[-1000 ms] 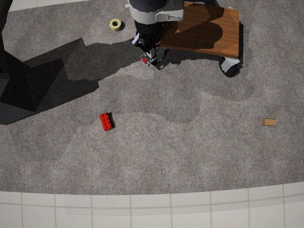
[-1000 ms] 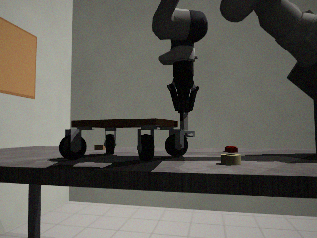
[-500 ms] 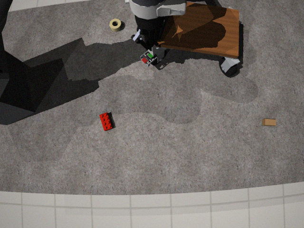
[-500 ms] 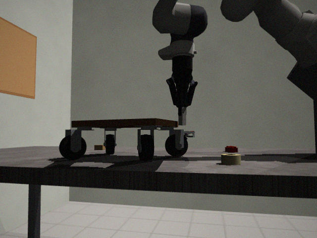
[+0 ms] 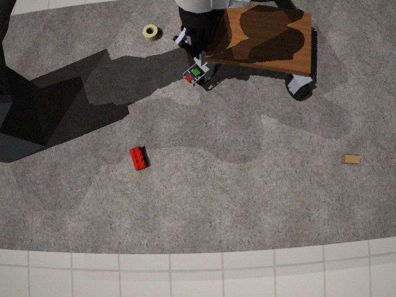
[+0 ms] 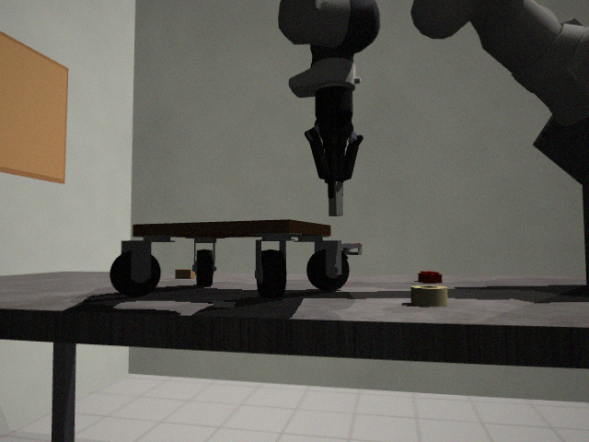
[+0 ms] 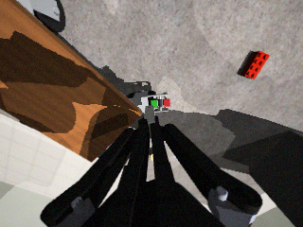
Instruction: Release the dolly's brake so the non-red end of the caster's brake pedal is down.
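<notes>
A: Status of the dolly (image 6: 231, 228)?

B: All four wheels on the table (image 6: 332, 328), near its far-left part in the side view. Nothing is holding it up.

A: Brake pedal (image 5: 192, 75)?

B: It sticks out from the caster (image 6: 327, 269) at the dolly's corner. Top view shows the green end (image 5: 196, 72) nearer the caster and the red end (image 5: 187, 78) outboard. Side view shows the pedal roughly level; I cannot tell which end sits lower, so release is unconfirmed.

A: Gripper (image 6: 335, 205)?

B: Clenched on nothing, fingers pressed together. It hangs above the dolly's corner, apart from the pedal, which lies below and slightly outboard. If green is down, little remains.
</notes>
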{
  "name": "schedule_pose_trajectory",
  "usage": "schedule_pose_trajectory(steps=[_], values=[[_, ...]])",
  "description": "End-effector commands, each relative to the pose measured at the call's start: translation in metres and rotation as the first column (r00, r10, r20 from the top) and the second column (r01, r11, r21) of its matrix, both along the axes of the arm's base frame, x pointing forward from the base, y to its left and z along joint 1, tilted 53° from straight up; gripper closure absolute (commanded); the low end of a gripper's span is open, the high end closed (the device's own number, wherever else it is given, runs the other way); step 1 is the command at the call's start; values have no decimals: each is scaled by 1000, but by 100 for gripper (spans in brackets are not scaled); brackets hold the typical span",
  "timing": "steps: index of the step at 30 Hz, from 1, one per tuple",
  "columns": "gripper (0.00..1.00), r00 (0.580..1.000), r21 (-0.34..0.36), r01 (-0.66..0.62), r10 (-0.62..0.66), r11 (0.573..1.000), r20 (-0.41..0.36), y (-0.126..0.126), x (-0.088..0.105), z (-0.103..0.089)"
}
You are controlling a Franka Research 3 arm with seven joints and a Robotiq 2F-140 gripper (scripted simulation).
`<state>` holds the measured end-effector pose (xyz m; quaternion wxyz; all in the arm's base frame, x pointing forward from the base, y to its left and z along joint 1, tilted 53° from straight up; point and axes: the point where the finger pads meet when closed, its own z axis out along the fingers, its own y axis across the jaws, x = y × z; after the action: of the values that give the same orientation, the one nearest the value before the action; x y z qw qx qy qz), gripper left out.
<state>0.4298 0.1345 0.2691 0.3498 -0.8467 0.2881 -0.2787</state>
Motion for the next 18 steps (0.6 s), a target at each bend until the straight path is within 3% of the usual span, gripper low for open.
schedule_pose_trajectory(steps=[1,18], values=[[100,1000,6,19,-19,1000,2,-8,-16,1],[100,1000,6,19,-19,1000,2,-11,-19,4]])
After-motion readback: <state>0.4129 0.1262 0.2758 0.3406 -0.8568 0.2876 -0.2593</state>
